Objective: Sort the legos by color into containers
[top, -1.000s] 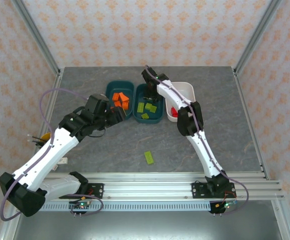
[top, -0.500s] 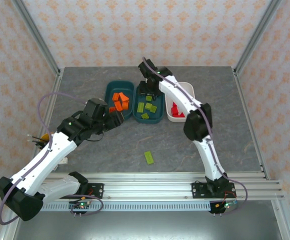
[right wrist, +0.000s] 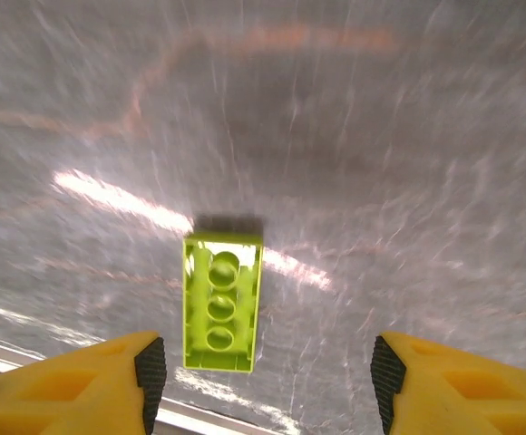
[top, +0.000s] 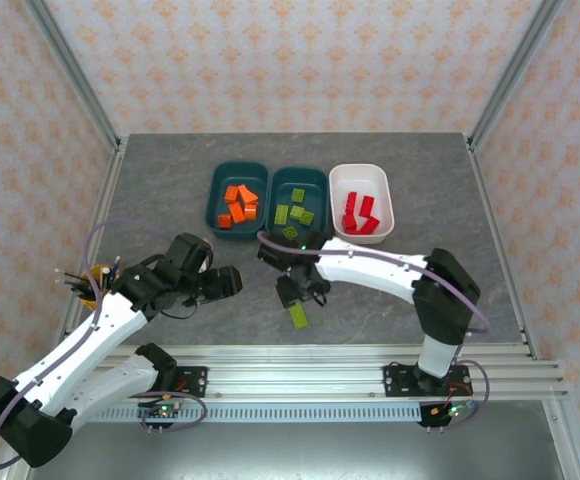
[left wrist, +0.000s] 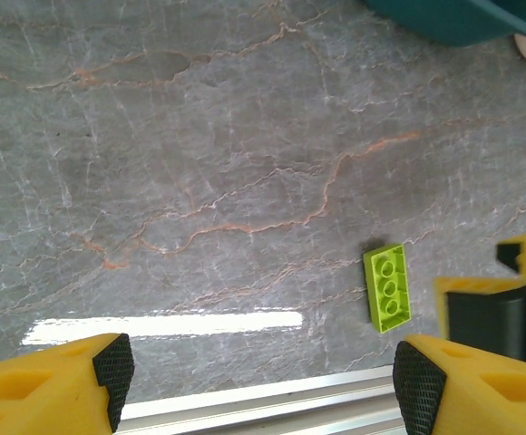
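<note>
**A:** Green is the odd one out. In the overhead view, one stray green lego (top: 298,316) lies flat on the grey table (top: 170,190), near the front rail and well apart from the tubs.

**B:** Container status?

**A:** Three stand in a row at the back. The left teal container (top: 216,212) holds orange legos (top: 238,203). The middle teal container (top: 276,222) holds green legos (top: 295,213). The white container (top: 387,205) holds red legos (top: 360,212). The right gripper (top: 295,293) hangs just above the stray green lego. The left gripper (top: 232,282) is off to its left, over bare table.

**B:** Left wrist view?

**A:** The left gripper (left wrist: 265,376) has its fingers spread wide with nothing between them. The stray green lego (left wrist: 388,287) lies studs down toward the right, just beside the right gripper's yellow body.

**B:** Right wrist view?

**A:** The right gripper (right wrist: 267,367) has its jaws parted and empty. The stray green lego (right wrist: 221,302) rests on the table below, studs down, closer to the finger on the picture's left.
</note>
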